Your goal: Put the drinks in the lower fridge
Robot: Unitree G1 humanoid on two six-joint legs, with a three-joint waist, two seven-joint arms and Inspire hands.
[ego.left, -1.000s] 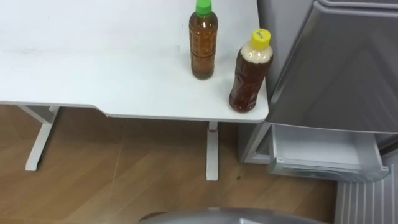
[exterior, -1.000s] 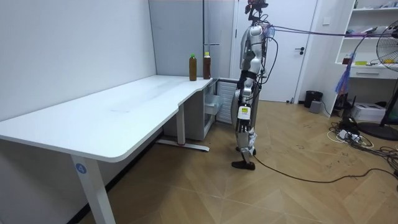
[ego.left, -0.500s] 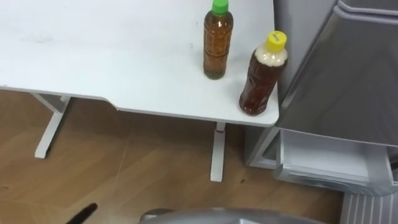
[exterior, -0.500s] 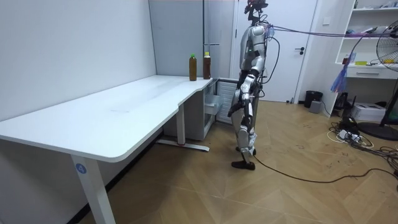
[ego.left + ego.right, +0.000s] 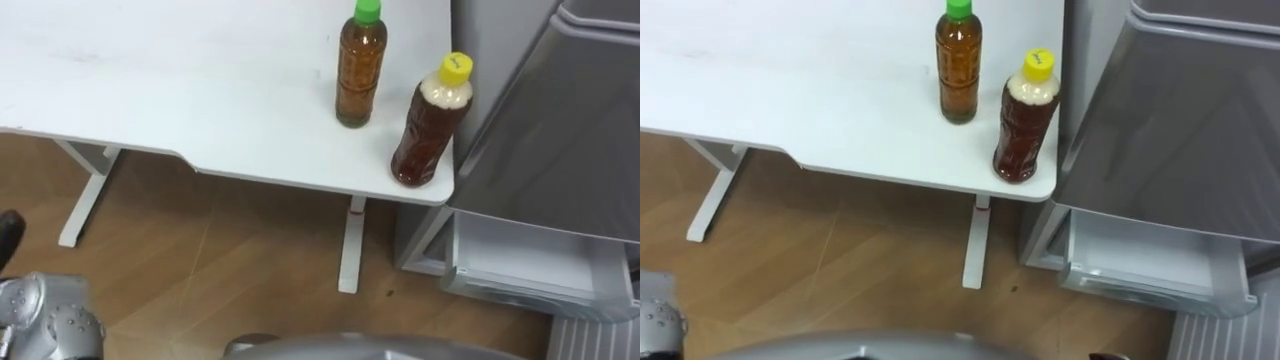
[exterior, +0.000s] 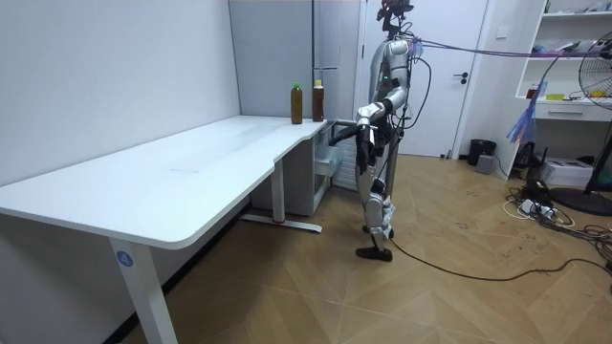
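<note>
**Student:** What had changed in the left eye view?

**Tutor:** The left hand had risen into the lower left corner, well apart from the drinks. Whether its fingers were straight or curled could not be told, and no bottle was in it. The green-capped bottle and the yellow-capped bottle stood upright, near each other, on the corner of the table just beside the fridge. Their shift within the picture was the camera's own.

**Student:** And the room view?

**Tutor:** The robot stood at the table's end by the fridge, as it had half a second before. An arm that had hung down was now lifted forward toward the bottles.

**Student:** The right eye view?

**Tutor:** It showed the same layout. The lower drawer stood pulled open beneath the fridge door, with no drink in it.

**Student:** What did this mean for the task?

**Tutor:** It was judged a reach just begun, with neither drink gripped and both yet to be put away.
</note>
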